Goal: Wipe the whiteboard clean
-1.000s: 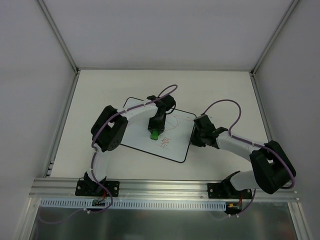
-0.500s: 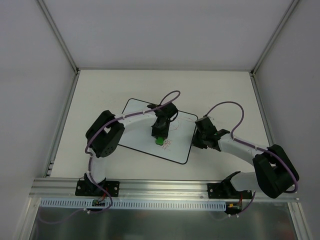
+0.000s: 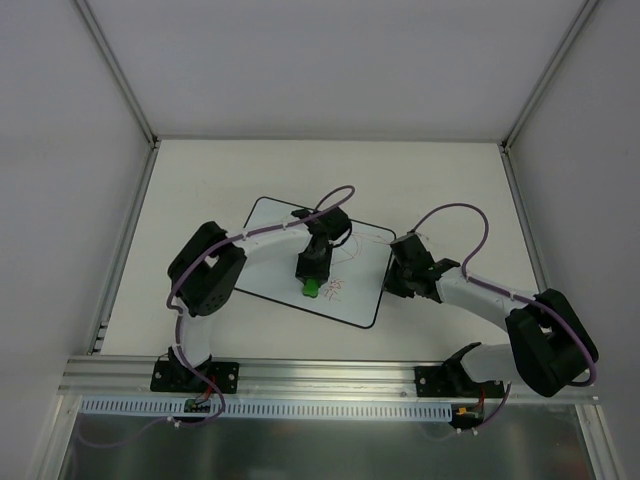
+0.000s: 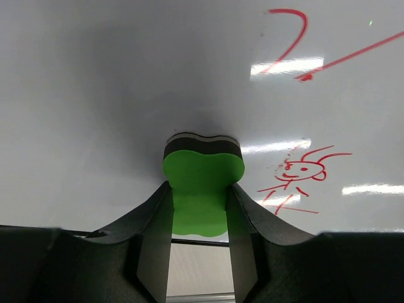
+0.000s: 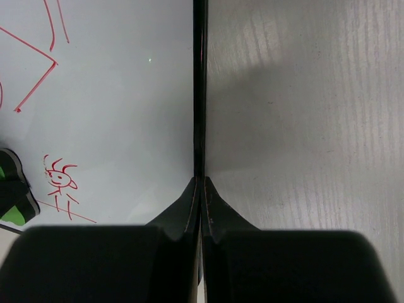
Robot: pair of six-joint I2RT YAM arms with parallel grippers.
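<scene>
The whiteboard (image 3: 268, 252) lies flat on the table with red scribbles (image 3: 337, 289) near its front right part. My left gripper (image 3: 312, 280) is shut on the green eraser (image 3: 312, 289) and holds it against the board. In the left wrist view the eraser (image 4: 202, 180) sits between my fingers (image 4: 153, 233), with a small red figure (image 4: 303, 173) to its right and red lines (image 4: 287, 44) farther off. My right gripper (image 3: 392, 272) is shut, and its tips (image 5: 201, 184) rest on the board's black right border (image 5: 200, 95). The right wrist view also shows the scribbles (image 5: 60, 178) and the eraser (image 5: 9, 202).
The pale table top (image 3: 450, 190) surrounds the board. White enclosure walls and metal frame posts (image 3: 120, 80) close in the back and sides. An aluminium rail (image 3: 320, 372) runs along the near edge by the arm bases.
My left gripper has slid the eraser toward the board's near edge, close to the small red figure. My right arm shifted slightly at first, then stayed on the board's right border.
</scene>
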